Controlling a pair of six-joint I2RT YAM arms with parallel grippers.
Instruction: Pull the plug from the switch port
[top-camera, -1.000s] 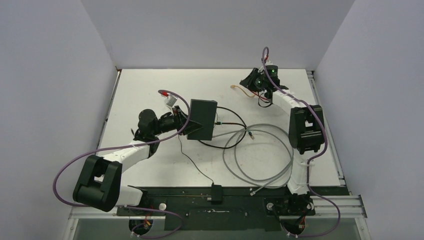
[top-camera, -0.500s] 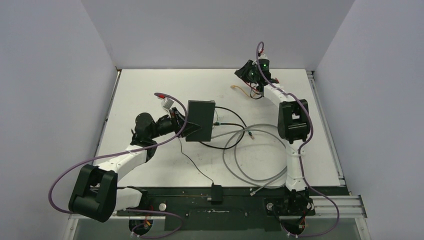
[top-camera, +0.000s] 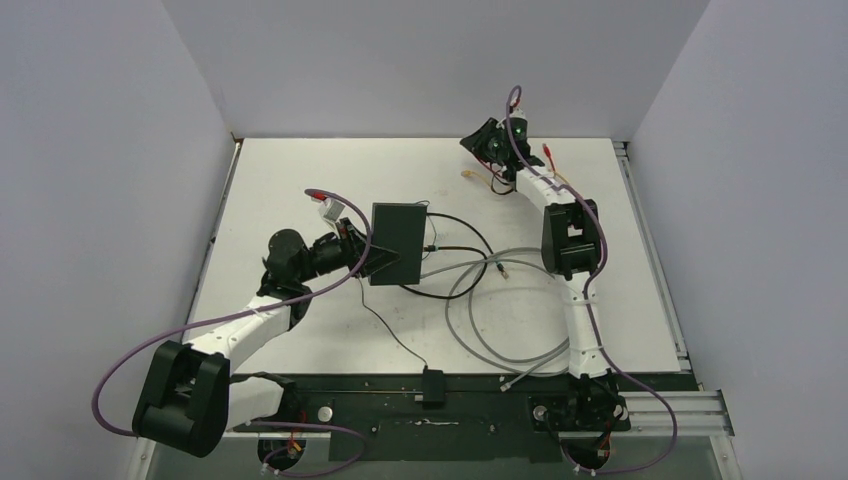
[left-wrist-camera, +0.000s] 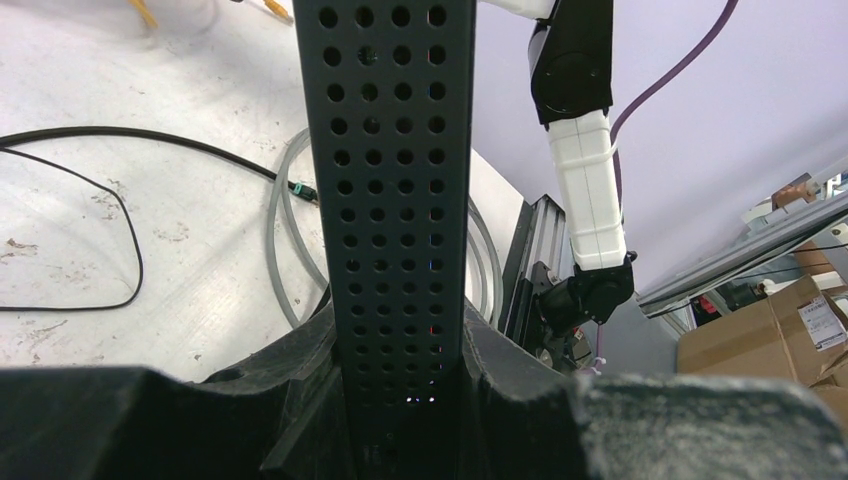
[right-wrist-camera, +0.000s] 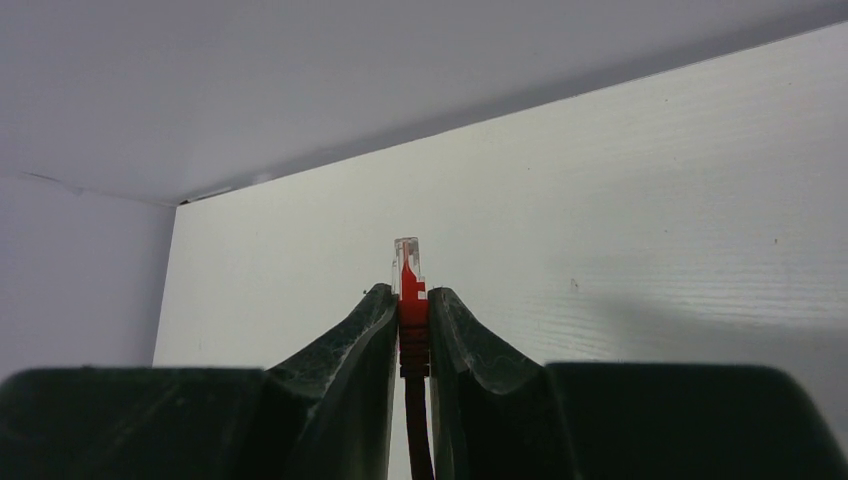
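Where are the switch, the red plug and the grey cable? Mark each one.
switch (top-camera: 398, 238), top external view, middle of its flat top.
red plug (right-wrist-camera: 408, 270), right wrist view, its red-and-clear tip.
grey cable (left-wrist-camera: 273, 240), left wrist view, bend of its loop.

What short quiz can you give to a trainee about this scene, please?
1. True or false: the left tool is shut on the switch.
2. What does the right tool hold? A. nothing B. the red plug C. the switch
3. Is the red plug in a switch port?
Key: 1. True. 2. B. 3. No; it is held near the far edge of the table, apart from the switch.
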